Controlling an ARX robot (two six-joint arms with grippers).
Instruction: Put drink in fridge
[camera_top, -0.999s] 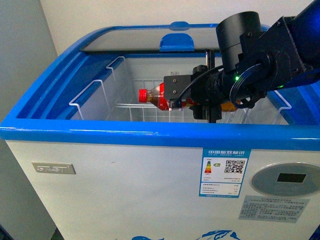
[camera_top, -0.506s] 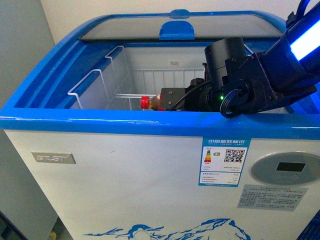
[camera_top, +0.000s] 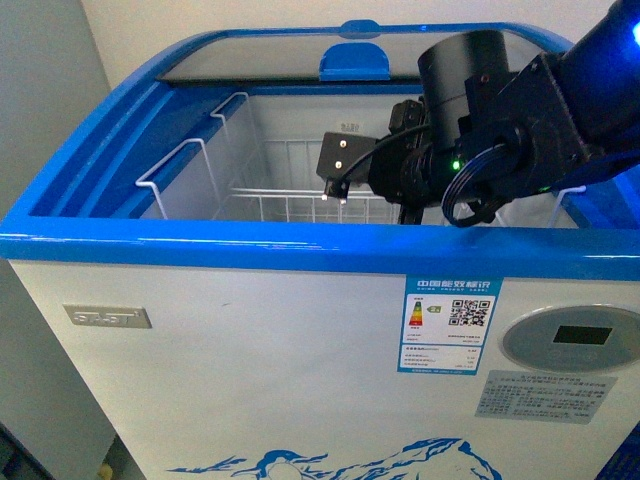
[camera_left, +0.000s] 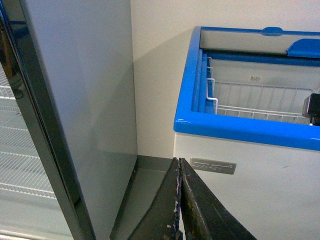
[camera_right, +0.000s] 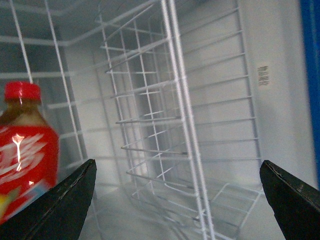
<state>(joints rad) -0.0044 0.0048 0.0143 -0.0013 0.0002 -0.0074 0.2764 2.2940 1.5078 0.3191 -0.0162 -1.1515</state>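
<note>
Bottle's out of our grip now: half a second ago the right hand (camera_right: 177, 200) held the drink (camera_right: 22, 150) low inside the fridge (camera_top: 300, 255), and now it's risen, spread wide and empty, drink sitting inside by the wire baskets (camera_right: 165, 125). Left hand (camera_left: 179, 210) looks pinched closed, idle. Basically done.

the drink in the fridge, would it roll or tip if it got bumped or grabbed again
The drink has a round body, so on its side it would probably roll. Its glossy label looks smooth and likely slippery. It seems filled up into the neck with liquid, so probably fairly heavy for its size. How it rests is unclear, since its base is out of frame.
</note>
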